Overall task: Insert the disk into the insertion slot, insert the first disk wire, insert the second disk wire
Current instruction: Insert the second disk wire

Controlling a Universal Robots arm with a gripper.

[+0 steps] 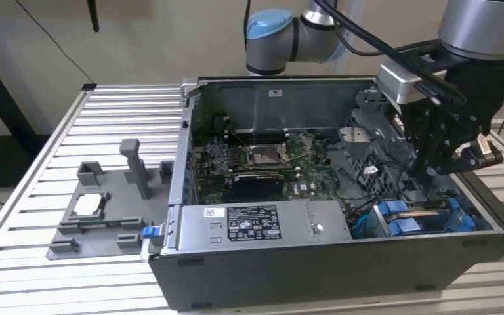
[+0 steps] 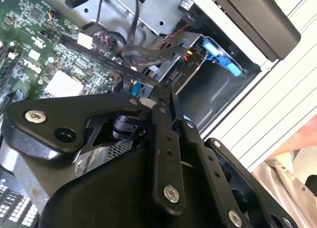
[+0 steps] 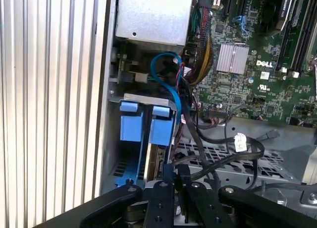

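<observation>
Blue plastic carrier tabs mark the disk (image 1: 419,216), a flat metal drive seated on edge in the drive bay at the open grey steel computer case (image 1: 322,262) corner on the exterior view's right, front; same tabs in the first wrist view (image 3: 146,121). Black-fingered gripper (image 1: 432,172) hangs just above that bay; fingers (image 3: 166,188) look drawn narrow, nearly together, maybe pinching a black cable (image 3: 208,158), cannot tell for sure. Likely handling: drive rigid, moderately heavy, shock-sensitive, smooth metal faces slippery; grip by the carrier's stiff tabs. Thin blue ribbon cable (image 3: 166,82) soft, floppy. Green motherboard (image 1: 261,161), ribbed aluminium table (image 1: 121,118).
</observation>
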